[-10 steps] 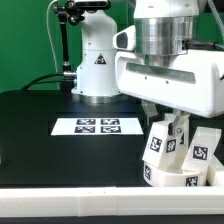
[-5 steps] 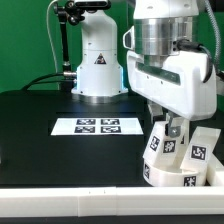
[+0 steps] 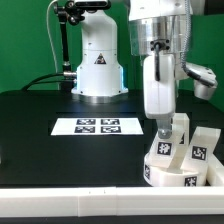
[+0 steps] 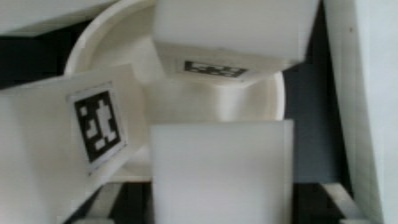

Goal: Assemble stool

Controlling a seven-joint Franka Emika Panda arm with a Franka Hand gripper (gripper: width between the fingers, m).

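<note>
As the arm hung over the lower right of the exterior view, the gripper [image 3: 167, 128] had its fingers clamped on a leg [image 3: 165, 140] standing upright on the round seat [image 3: 172, 174]. A second leg [image 3: 201, 150] stood just beside it, further right. The marker board [image 3: 98, 126] lay flat at mid-frame on the table [image 3: 40, 140].

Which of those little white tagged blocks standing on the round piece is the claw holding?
The leftmost leg, directly under the gripper, whose fingers are shut on it. The other legs stand free to its right on the round seat.
</note>
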